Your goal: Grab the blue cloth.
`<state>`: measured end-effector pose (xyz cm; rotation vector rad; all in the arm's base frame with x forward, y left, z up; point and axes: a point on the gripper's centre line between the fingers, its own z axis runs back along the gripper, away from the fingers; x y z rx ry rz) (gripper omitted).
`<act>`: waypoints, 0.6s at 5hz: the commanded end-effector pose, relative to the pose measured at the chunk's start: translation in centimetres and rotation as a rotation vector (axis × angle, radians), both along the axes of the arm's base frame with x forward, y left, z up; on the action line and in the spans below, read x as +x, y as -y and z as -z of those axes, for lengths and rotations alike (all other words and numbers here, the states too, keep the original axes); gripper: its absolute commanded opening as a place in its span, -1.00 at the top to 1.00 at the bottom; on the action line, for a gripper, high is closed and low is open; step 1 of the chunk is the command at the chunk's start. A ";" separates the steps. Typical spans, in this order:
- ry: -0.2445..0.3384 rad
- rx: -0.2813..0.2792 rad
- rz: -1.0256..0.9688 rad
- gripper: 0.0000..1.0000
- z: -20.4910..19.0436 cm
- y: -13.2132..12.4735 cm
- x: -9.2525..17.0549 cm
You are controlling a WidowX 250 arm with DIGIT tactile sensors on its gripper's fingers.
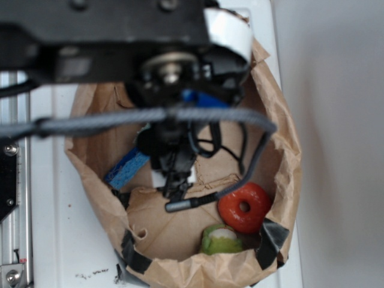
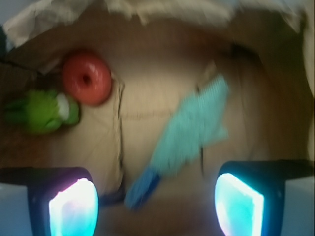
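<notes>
Exterior view
- Arm: one black robot arm (image 1: pixel 120 36) fills the top of the frame, blurred, with a grey sleeved cable (image 1: pixel 150 117) looping across it.
- Gripper: one gripper (image 1: pixel 174 186) hangs down inside the bag; from this side I cannot tell how its jaws stand.
- Container: one brown paper bag (image 1: pixel 282 156), rim rolled down, dark tape patches on its near edge, sitting on a white surface (image 1: pixel 54 240).
- Orange ring: one (image 1: pixel 244 207), flat on the bag floor at the right, well apart from the gripper.
- Green toy: one (image 1: pixel 221 240), just beside the ring, toward the near rim.
- Blue block: one (image 1: pixel 127 168), bright blue, oblong, left of the gripper.
- Blue cloth: not made out here; the arm covers that part of the bag.

Wrist view
- Fingers: two pads (image 2: pixel 74 209), lit pale, spread wide with nothing between them.
- Blue cloth: one (image 2: pixel 192 130), pale teal, frayed, lying diagonally on the bag floor ahead of the gripper, between the lines of the two pads, touching neither.
- Blue block: one, at the cloth's lower end, touching or slightly under it.
- Orange ring: one, upper left, next to the one green toy.
</notes>
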<state>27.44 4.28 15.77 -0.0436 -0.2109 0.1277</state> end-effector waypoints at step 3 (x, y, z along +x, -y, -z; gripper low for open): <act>-0.145 0.033 0.025 -1.00 7.7 -1.8 1.8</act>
